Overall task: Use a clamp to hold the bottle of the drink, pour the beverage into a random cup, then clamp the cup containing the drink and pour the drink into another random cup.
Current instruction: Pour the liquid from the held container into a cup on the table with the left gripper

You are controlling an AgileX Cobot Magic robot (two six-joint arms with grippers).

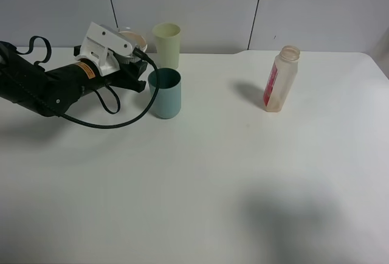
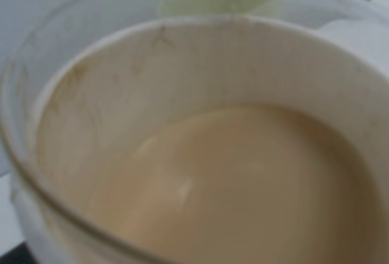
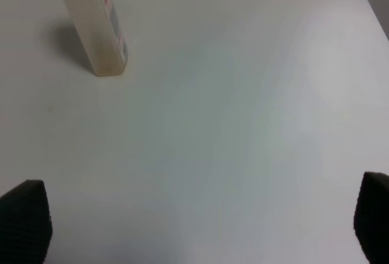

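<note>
cup containing the drink [image 2: 194, 69] is clamped in my left end effector [image 1: 135, 63], tan liquid inside, close beside the teal tumbler [image 1: 165, 92] and the pale yellow-green tumbler [image 1: 166, 44]. my right end effector [image 3: 194, 221] gapes wide above the counter [image 1: 213, 173], empty. the bottle [image 1: 279, 80] stands well apart from the cups.

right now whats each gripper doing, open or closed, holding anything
Left gripper: closed, holding the cup containing the drink.
Right gripper: open, holding nothing.
</note>
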